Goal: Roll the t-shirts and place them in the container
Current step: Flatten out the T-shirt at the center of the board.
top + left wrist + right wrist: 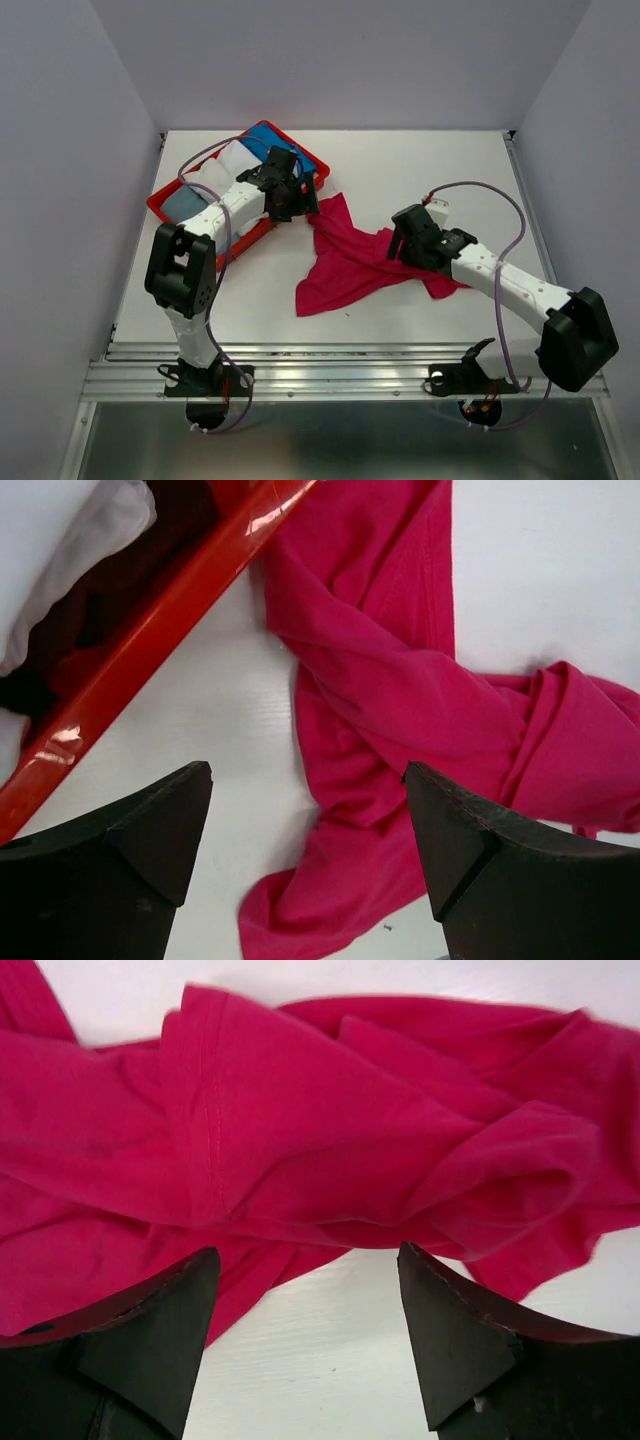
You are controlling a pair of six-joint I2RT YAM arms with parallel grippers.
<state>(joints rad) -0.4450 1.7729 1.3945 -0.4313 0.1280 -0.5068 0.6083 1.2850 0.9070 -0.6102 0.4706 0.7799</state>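
Top external: magenta-pink t-shirt [345, 262], crumpled and unrolled, mid-table [450, 165], its far tip just beside the red tray [157, 207] at the far left corner. In the tray: white t-shirts [232, 158], bright blue t-shirt [268, 136], pale grey-blue t-shirt [185, 204]. Left gripper [308, 772]: jaws wide, empty, above the pink cloth by the tray's rim. Right gripper [308, 1252]: jaws apart, empty, at the shirt's right edge.

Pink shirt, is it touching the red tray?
Touching. The left wrist view shows the pink shirt lying against the red tray, with no gap near the top.
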